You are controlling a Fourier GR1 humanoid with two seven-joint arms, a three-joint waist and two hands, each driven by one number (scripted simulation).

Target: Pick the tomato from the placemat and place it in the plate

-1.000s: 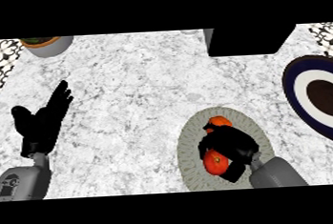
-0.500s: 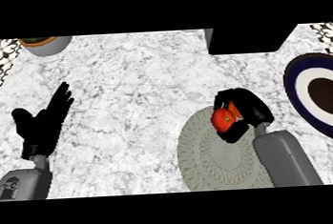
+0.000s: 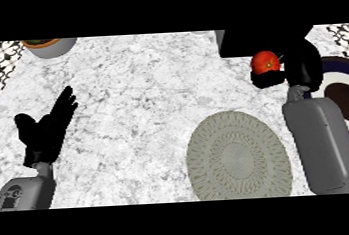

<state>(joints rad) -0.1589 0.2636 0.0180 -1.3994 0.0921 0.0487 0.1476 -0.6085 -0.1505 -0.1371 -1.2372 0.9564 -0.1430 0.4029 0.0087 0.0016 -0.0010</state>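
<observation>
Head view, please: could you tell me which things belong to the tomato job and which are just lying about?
Belong to the job:
tomato, held in the right hand
placemat, round and grey
plate, at the right edge

Just lying about:
pot, top left
black box, top right
left hand, resting open

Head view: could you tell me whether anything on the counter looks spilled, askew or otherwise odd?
Nothing stands out. The right hand holds the tomato above the counter, beside the plate. The placemat lies flat and bare, the pot sits upright at the far left, and the left hand rests open.
</observation>
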